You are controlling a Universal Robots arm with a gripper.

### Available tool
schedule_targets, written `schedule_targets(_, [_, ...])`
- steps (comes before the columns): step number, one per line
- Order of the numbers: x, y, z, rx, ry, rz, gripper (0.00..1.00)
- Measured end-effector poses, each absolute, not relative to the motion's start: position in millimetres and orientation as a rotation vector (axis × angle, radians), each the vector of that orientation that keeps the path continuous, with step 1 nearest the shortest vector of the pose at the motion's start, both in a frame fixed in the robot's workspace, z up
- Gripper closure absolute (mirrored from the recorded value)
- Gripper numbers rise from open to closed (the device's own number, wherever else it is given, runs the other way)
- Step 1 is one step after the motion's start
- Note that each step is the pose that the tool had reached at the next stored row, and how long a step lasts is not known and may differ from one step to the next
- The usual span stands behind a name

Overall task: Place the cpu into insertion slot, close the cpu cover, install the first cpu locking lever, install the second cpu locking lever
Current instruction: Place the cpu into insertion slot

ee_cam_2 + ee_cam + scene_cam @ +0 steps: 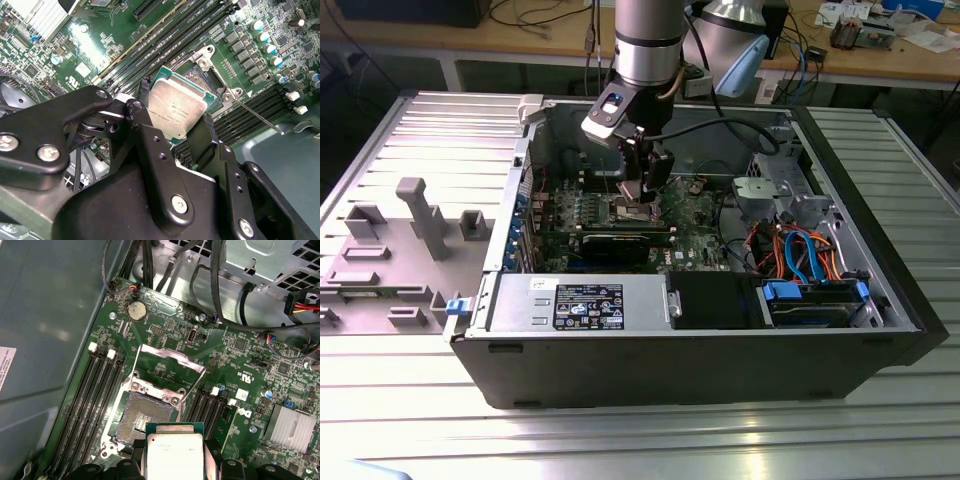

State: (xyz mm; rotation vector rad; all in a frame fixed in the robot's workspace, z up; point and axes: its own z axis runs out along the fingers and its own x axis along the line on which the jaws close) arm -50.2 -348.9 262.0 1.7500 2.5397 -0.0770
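Currently gripping the cpu [177,107] by two opposite edges, jaws closed just to the chip's width, black fingers [206,132] pinching the green rim and leaving the silvery top bare. Probably held that way to keep the underside untouched and free to meet the contacts. Carried silvery side up, hovering above the insertion slot [144,415] and overlapping one edge of it in both wrist views. Not yet seated, with most of the dark, gold-tinged contact field exposed beyond the chip; clearance above the slot hard to judge.

Seen in the exterior view reaching straight down with the gripper [645,195] into the open computer case [740,350], right over the slot on the motherboard [235,365].

Beyond the slot, on the side away from the chip: cpu cover [165,352] flipped back on its hinge, window frame lying clear of the contacts, as needed for letting the chip in from above. Just beside the slot: thin locking lever [256,114] released and swung outward, likely for the same reason, nothing clamped before seating. Flanking the slot on both sides: long black memory slots [95,390], empty and untouched.

Judging by all this, first step under way; cover not yet closed, levers not yet latched.
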Motion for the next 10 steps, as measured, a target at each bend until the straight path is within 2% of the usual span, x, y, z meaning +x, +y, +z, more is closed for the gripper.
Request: schedule_targets(10, [-50.2, -348.9, 261.7, 1.760, 2.533, -0.077, 0.45])
